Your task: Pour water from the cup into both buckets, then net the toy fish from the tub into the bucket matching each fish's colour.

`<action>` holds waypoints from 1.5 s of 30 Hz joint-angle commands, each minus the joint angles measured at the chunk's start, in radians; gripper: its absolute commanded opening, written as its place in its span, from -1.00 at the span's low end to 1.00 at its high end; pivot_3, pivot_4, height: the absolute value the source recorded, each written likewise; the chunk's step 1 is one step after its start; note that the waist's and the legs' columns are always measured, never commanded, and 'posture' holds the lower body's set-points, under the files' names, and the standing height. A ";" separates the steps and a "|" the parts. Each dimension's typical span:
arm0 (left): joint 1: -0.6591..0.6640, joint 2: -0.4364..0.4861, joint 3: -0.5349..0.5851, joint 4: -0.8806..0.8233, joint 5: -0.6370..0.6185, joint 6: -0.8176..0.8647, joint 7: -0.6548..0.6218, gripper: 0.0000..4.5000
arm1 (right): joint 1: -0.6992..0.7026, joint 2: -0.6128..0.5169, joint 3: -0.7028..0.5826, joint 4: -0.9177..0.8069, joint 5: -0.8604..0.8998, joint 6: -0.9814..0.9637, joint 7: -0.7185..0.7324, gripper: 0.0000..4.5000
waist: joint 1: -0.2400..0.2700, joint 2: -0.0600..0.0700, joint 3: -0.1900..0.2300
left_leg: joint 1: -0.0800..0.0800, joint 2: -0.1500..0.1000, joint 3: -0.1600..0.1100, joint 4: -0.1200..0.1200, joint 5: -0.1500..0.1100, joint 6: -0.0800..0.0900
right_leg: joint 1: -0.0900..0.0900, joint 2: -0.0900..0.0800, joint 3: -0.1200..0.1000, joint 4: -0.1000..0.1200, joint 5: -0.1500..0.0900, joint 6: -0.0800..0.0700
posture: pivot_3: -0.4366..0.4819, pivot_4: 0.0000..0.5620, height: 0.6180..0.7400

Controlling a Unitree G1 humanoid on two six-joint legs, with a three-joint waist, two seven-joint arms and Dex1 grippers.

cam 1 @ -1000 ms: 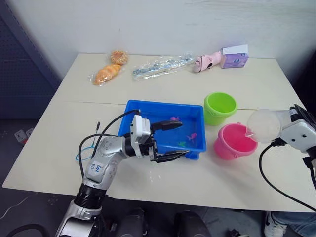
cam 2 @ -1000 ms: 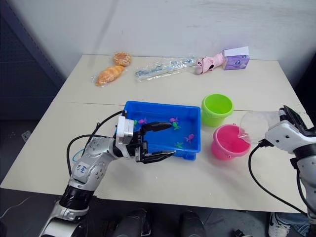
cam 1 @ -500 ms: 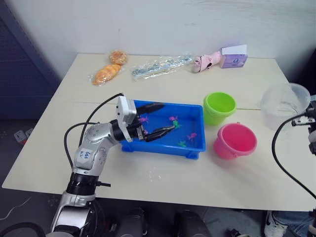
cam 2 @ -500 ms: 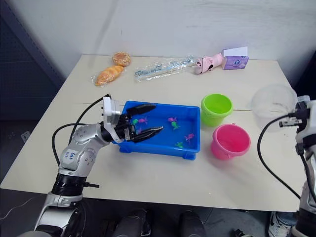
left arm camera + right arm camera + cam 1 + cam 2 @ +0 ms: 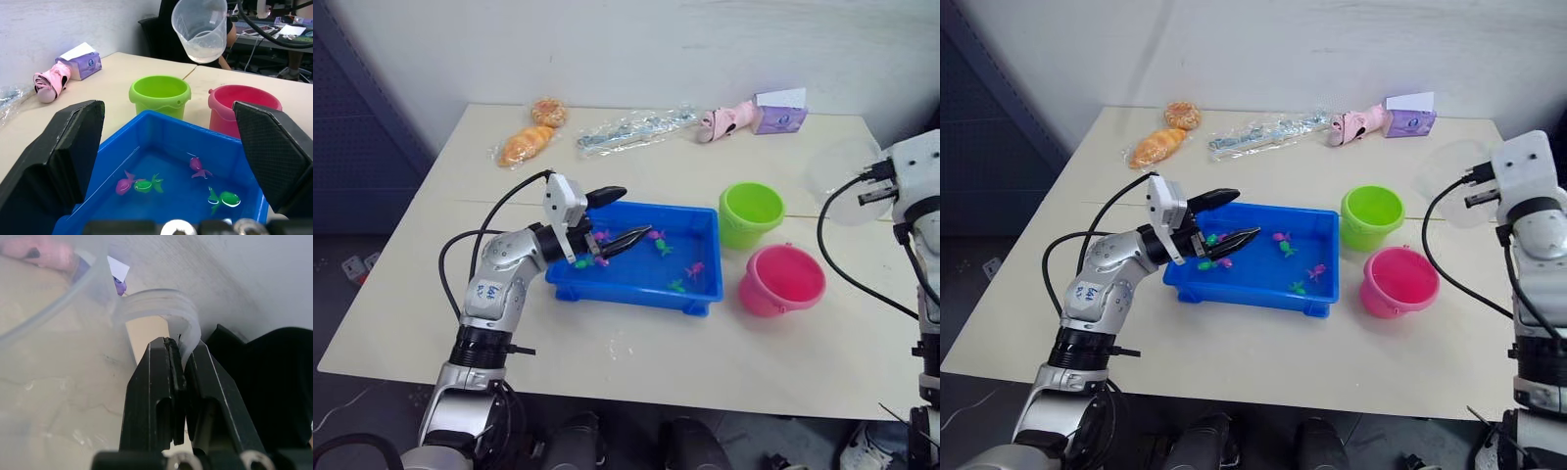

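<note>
One clear cup [image 5: 839, 179] is hanging in the air over the table's [image 5: 636, 387] far right part, up at about 2 o'clock from the pink bucket [image 5: 781, 280]. The right gripper [image 5: 182, 363] is pinching the cup's curved handle, its two black fingers [image 5: 156, 382] closed tight on the plastic, as the right wrist view is showing. A little water is sitting at the bottom of the cup in the left wrist view.

The lime green bucket [image 5: 751, 214] is standing at 11 o'clock from the pink one, just beside it, and touching or nearly touching the blue tub's [image 5: 607, 284] far right corner. The pink bucket is sitting just off the tub's right end.

Several toy fish [image 5: 143, 185], pink and green, are lying in the tub's shallow water, scattered from its left part to its right.

The left gripper [image 5: 619, 215] is hovering over the tub's left end with its fingers spread wide and nothing between them.

Along the table's far edge, at 12 o'clock from the tub, are lying wrapped bread [image 5: 530, 137], a clear packet [image 5: 633, 130], a pink toy [image 5: 725, 122] and a small purple box [image 5: 779, 112].
</note>
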 commanded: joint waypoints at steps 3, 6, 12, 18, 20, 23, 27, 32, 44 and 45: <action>-0.008 -0.010 -0.004 -0.023 0.010 -0.015 0.010 1.00 | -0.092 -0.015 0.090 0.098 -0.118 -0.130 -0.039 -0.99 | 0.000 0.000 0.000 | 0.000 0.000 0.000 0.000 0.000 0.000 | 0.000 0.000 0.000 0.000 0.000 0.000 | -0.05 -0.47 1.00; -0.003 -0.011 -0.004 -0.030 0.016 -0.013 0.015 1.00 | -0.130 -0.016 0.146 0.140 -0.173 -0.187 -0.044 -0.99 | -0.002 0.000 0.000 | -0.001 0.000 0.000 0.000 0.000 0.000 | -0.001 0.000 0.000 0.000 0.000 0.000 | -0.05 -0.47 1.00; 0.000 -0.027 0.002 -0.040 0.007 -0.010 0.022 1.00 | -0.159 -0.021 0.195 0.190 -0.253 -0.271 -0.070 -0.99 | -0.001 0.000 0.000 | -0.012 0.000 0.000 0.003 0.002 0.000 | -0.013 0.000 -0.001 0.008 0.000 0.000 | -0.05 -0.47 1.00; 0.002 -0.037 -0.004 -0.044 0.011 -0.007 0.030 1.00 | -0.179 -0.036 0.257 0.211 -0.371 -0.334 -0.105 -0.99 | 0.000 -0.001 0.000 | -0.013 0.000 -0.001 0.003 0.002 0.001 | -0.013 -0.001 -0.002 0.008 0.000 0.000 | -0.05 -0.47 1.00; 0.000 -0.037 -0.004 -0.042 0.012 -0.007 0.031 1.00 | -0.189 -0.048 0.282 0.224 -0.421 -0.350 -0.116 -0.99 | -0.001 -0.001 0.000 | -0.013 0.000 -0.001 0.003 0.003 0.001 | -0.013 -0.001 -0.002 0.008 0.000 0.000 | -0.05 -0.47 1.00; -0.003 -0.038 -0.004 -0.038 0.014 -0.008 0.031 1.00 | -0.197 -0.054 0.290 0.239 -0.453 -0.372 -0.136 -0.99 | -0.001 -0.001 0.000 | -0.013 0.000 -0.001 0.003 0.003 0.000 | -0.013 -0.001 -0.003 0.008 0.000 0.000 | -0.05 -0.47 1.00; -0.003 -0.041 -0.005 -0.038 0.015 -0.008 0.032 1.00 | -0.204 -0.063 0.300 0.258 -0.500 -0.405 -0.153 -0.99 | -0.001 -0.001 0.000 | -0.013 0.000 -0.001 0.003 0.003 0.000 | -0.013 -0.001 -0.003 0.008 0.000 0.000 | -0.05 -0.47 1.00; -0.001 -0.049 -0.010 -0.043 0.016 -0.008 0.037 1.00 | -0.202 -0.065 0.302 0.275 -0.534 -0.432 -0.163 -0.99 | -0.001 -0.001 0.000 | -0.013 0.000 -0.001 0.004 0.003 0.000 | -0.013 0.000 -0.003 0.009 0.000 0.000 | -0.05 -0.47 1.00; 0.008 -0.068 -0.014 -0.037 0.022 -0.032 0.039 1.00 | -0.215 -0.081 0.319 0.313 -0.618 -0.530 -0.245 -0.99 | -0.001 -0.001 0.000 | -0.013 0.000 -0.002 0.004 0.003 0.000 | -0.013 0.000 -0.003 0.009 0.000 0.000 | -0.05 -0.47 1.00; 0.009 -0.069 -0.013 -0.036 0.022 -0.034 0.038 1.00 | -0.216 -0.082 0.321 0.315 -0.620 -0.532 -0.247 -0.99 | -0.001 -0.001 0.000 | -0.013 0.000 -0.002 0.004 0.003 0.000 | -0.013 -0.001 -0.003 0.009 0.000 0.000 | -0.05 -0.47 1.00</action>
